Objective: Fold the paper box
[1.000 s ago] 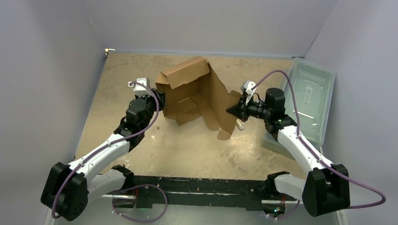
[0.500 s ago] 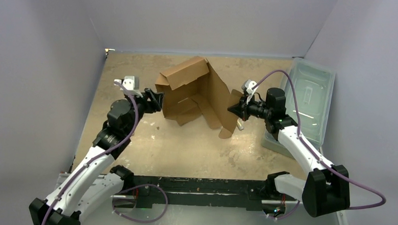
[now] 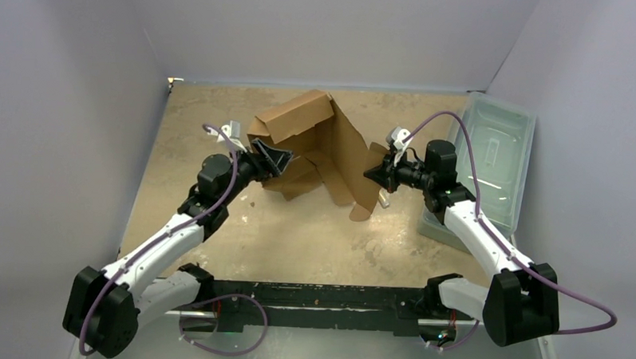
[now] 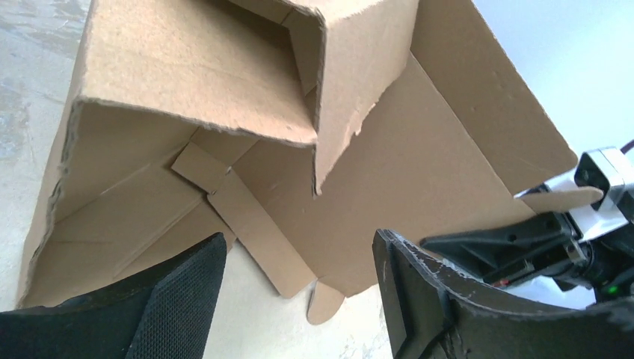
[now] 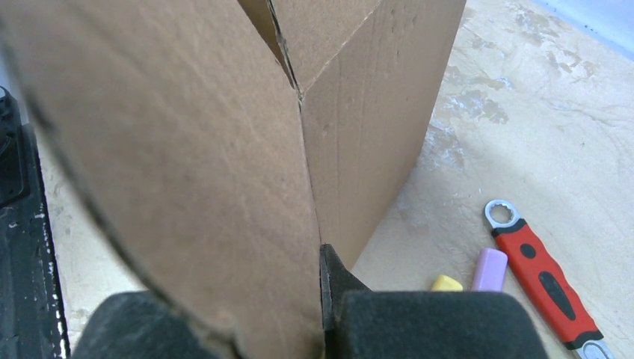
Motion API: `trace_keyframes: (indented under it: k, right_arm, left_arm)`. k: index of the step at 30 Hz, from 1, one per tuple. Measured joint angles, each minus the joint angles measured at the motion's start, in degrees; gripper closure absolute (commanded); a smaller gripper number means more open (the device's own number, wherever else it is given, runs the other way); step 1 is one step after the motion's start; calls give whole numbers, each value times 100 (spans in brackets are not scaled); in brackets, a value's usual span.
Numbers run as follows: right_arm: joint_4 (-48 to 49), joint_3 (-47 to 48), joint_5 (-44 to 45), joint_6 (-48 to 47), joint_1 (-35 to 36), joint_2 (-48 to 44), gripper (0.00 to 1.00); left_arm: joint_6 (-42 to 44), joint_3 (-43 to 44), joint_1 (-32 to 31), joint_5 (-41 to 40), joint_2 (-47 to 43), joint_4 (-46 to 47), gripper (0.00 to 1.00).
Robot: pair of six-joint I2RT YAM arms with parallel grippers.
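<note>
The paper box [image 3: 316,147] is brown cardboard, half raised, with one wall and a top flap standing at the table's middle back. My left gripper [image 3: 277,157] is open at the box's left side, pointing into its hollow with nothing between the fingers. In the left wrist view the box [image 4: 404,172] fills the frame beyond my open left gripper [image 4: 299,247]. My right gripper [image 3: 372,175] is shut on the box's right flap. In the right wrist view that flap [image 5: 224,149] runs down between the jaws of my right gripper [image 5: 321,258].
A translucent plastic bin [image 3: 491,162] stands at the right wall. A red-handled wrench [image 5: 542,280], a purple block [image 5: 490,269] and a small yellow piece [image 5: 446,283] lie on the table beside the box's right wall.
My left gripper drew back leftward off the box's left wall, then swung in again toward the box's inside while its jaws opened. The right gripper and its flap stayed put.
</note>
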Motion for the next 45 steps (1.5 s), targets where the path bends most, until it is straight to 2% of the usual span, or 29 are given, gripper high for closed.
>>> trace_keyframes:
  k: [11,17,21,24,30,37,45]
  right_arm:
    - [0,0,-31,0,0,0,100]
    - [-2,0,-37,2,0,0,100]
    - [-2,0,-37,0,0,0,100]
    - [-2,0,-35,2,0,0,100]
    - [-7,0,-37,-17,0,0,100]
    - [-74,0,-350,-85,0,-46,100]
    - [-136,0,-793,-79,0,-212,100]
  left_arm:
    - [-800,428,0,-372,953,1126,31]
    - [-1355,811,0,-577,1038,1357,54]
    - [-1790,964,0,-640,1029,1497,56]
    - [-2210,1222,0,-715,1027,1287,55]
    - [-2900,2044,0,-1038,1029,221,58]
    - [-3088,2232,48,-1311,1003,-540,61]
    - [-3071,2232,743,-984,822,-942,50]
